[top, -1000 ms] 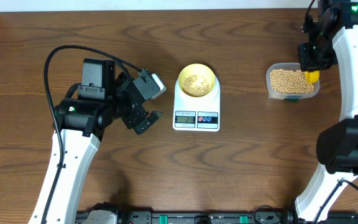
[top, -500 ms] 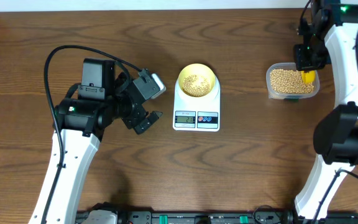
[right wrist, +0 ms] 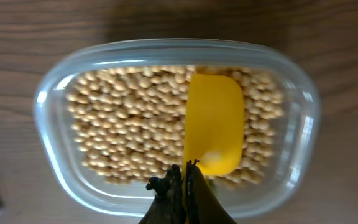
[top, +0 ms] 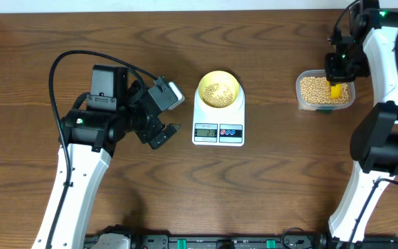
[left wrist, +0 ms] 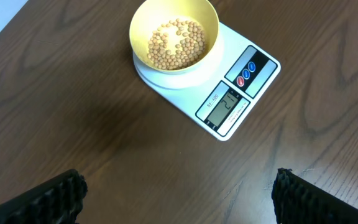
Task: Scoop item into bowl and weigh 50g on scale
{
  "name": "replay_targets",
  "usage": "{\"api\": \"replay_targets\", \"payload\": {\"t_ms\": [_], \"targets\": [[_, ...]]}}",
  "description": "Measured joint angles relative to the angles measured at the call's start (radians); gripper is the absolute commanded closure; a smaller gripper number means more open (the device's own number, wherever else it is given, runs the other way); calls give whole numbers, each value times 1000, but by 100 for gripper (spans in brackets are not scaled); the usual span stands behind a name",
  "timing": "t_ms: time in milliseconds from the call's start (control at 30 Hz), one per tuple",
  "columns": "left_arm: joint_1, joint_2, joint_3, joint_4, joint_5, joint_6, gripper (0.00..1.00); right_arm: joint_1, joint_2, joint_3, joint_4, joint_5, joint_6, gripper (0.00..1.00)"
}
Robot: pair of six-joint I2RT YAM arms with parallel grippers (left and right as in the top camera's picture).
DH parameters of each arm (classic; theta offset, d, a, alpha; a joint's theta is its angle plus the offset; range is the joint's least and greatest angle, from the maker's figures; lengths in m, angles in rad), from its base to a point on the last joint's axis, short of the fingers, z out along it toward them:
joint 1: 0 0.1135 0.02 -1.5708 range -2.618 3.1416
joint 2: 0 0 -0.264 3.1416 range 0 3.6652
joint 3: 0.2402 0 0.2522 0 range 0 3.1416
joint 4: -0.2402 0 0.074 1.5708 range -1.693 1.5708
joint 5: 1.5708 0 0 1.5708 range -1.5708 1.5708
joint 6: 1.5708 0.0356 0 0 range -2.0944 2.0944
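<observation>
Pinching the yellow scoop (right wrist: 214,124) in the right gripper (right wrist: 186,177), pointing down over the beans (right wrist: 129,124) in the clear tub (right wrist: 48,106) right of the scale (left wrist: 253,74). Holding the left gripper (top: 175,111) wide apart left of it. Showing the bowl (left wrist: 143,18), part-filled, on the scale.

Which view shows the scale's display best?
Left wrist view: the scale's display is large and unobstructed. Overhead shows it tiny, digits just readable. Right wrist shows only the bean tub and scoop, no scale.
</observation>
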Motion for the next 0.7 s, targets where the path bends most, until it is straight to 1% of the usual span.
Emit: {"api": "replay_targets", "payload": {"t_ms": [233,700], "targets": [[0,0,0,0,0,0,3,-28,36,0,1,-198,-29,99],[0,0,0,0,0,0,2,-140,48,0,-2,-436,-56,99]]}}
